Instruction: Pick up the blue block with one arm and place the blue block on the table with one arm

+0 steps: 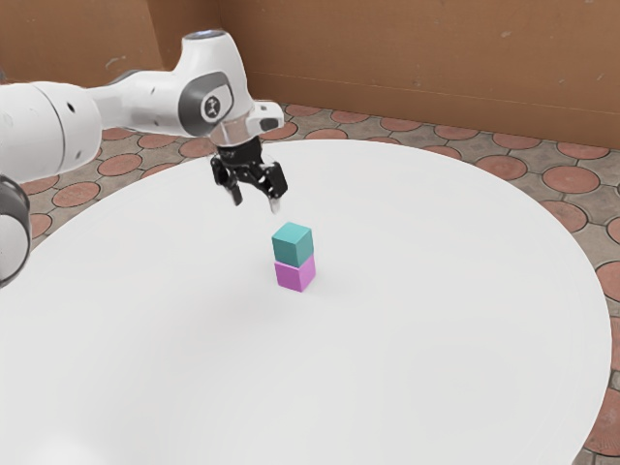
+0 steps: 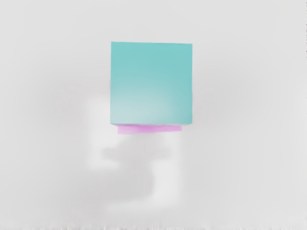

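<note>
Gripper is empty, fingers spread, hanging above the stack and well apart from it. In the exterior view we're up and toward that view's left of the blue block, which reads more teal than blue. It sits on top of the pink block, and that one rests on the white table. Wrist view has the blue top face flat and square, with a sliver of pink peeking out on one side, so the two look slightly offset.

Step in hand, our read: approach for the pick, no contact made. Next: line up over the blue block, come straight down, stop with the fingertips beside blue only, close, then lift clear. Too deep and we likely grab or nudge pink too. After that, set blue on bare table beside pink.
</note>
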### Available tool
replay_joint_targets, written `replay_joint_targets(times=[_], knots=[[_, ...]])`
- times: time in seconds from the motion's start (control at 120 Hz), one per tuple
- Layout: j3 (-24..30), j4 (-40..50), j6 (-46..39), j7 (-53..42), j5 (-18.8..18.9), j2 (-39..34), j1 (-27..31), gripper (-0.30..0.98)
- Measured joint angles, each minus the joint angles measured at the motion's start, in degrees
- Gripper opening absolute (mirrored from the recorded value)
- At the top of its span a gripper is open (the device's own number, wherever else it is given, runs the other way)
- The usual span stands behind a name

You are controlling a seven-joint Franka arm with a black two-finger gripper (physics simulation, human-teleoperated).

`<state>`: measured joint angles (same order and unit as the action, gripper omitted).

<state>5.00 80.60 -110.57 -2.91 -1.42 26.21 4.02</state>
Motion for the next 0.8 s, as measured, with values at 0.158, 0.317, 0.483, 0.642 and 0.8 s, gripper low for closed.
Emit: replay_joint_targets(times=[0.158, 0.317, 0.483, 0.642, 0.8], knots=[[-0.08, -1.17, 3.70, 2.41, -1.80, 2.31, -0.79, 0.69], [-0.01, -1.29, 4.66, 0.73, -1.92, 3.53, -2.06, 0.69], [-0.08, -2.02, 3.37, -2.89, -2.46, 4.68, -2.44, 0.69], [-0.10, -2.40, 2.71, -5.43, -3.33, 6.17, -2.53, 0.69], [-0.41, -4.51, 2.46, -7.49, -3.33, 8.78, -2.60, 0.69]])
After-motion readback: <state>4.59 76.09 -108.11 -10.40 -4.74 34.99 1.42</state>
